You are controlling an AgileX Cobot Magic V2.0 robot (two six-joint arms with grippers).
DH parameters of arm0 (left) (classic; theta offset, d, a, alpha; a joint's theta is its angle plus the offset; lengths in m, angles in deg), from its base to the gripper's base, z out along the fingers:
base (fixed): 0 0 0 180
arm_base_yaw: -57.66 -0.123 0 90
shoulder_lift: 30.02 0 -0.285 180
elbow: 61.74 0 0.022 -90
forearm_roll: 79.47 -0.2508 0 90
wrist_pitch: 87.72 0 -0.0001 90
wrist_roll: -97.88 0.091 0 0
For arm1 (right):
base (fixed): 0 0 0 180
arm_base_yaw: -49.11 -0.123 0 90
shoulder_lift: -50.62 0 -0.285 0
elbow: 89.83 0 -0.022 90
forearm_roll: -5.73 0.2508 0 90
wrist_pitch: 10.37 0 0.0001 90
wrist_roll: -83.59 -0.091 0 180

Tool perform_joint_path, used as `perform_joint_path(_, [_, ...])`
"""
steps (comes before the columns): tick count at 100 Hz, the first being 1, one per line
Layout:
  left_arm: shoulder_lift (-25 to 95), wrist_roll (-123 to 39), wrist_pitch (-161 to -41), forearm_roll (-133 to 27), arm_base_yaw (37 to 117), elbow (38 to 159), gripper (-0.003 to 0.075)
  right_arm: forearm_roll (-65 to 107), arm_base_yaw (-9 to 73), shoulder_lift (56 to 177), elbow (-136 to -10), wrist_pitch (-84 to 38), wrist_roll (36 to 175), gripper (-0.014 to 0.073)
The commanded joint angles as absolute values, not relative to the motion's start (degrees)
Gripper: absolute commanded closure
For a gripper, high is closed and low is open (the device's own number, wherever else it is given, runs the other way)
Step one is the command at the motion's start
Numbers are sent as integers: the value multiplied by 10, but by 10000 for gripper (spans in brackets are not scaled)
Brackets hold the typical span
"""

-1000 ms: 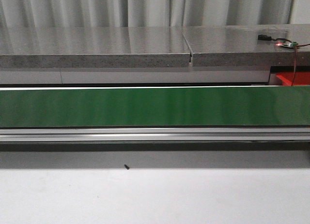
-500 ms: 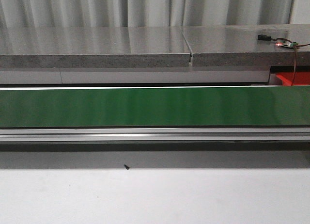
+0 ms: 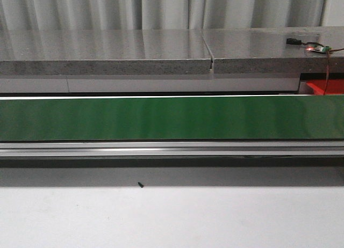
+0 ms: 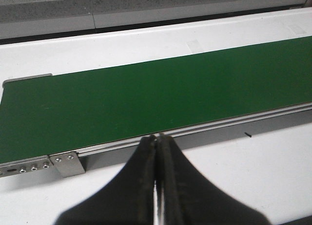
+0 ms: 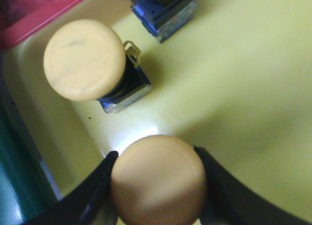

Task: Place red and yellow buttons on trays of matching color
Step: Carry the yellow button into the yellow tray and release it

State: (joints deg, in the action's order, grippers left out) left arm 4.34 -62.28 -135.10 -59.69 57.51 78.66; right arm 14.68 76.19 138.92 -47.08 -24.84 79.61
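In the right wrist view my right gripper (image 5: pixel 156 154) is shut on a yellow button (image 5: pixel 158 183), its round cap filling the gap between the fingers, just above the floor of the yellow tray (image 5: pixel 243 79). A second yellow button (image 5: pixel 84 59) stands in the same tray on its blue and metal base. A third blue base (image 5: pixel 163 8) shows at the frame's edge, its cap cut off. A strip of the red tray (image 5: pixel 39 15) borders the yellow one. My left gripper (image 4: pixel 157 138) is shut and holds nothing, high above the table. No red button shows.
The green conveyor belt (image 3: pixel 172 118) runs across the front view with a metal rail (image 3: pixel 172 148) along its near side. A grey stone ledge (image 3: pixel 107 52) lies behind it. A red corner (image 3: pixel 328 87) shows at the far right. A small black speck (image 3: pixel 140 184) lies on the white table.
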Motion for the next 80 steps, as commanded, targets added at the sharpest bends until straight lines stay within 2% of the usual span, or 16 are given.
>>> perform_joint_path(1, [47,-623,-1314,-581,579,802,739,141,762,1377,-482,-212,796,571])
perform_joint_path(9, [47,-623,-1314,-581,579,802,739,135,759,1377,-482,-212,796,433])
perform_joint_path(19, [47,-623,-1314,-581,579,802,739,135,756,1376,-482,-212,796,196])
perform_joint_path(27, [47,-623,-1314,-581,579,802,739,130,751,1374,-482,-212,796,64])
perform_joint_path(31, [47,-623,-1314,-581,579,802,739,128,748,1372,-482,-212,796,37])
perform_joint_path(67, [47,-623,-1314,-581,579,802,739,120,743,1256,-482,-235,866,48])
perform_joint_path(72, [47,-623,-1314,-581,579,802,739,120,739,1234,-482,-240,885,95])
perform_joint_path(80, [47,-623,-1314,-581,579,802,739,120,732,1200,-482,-244,920,239])
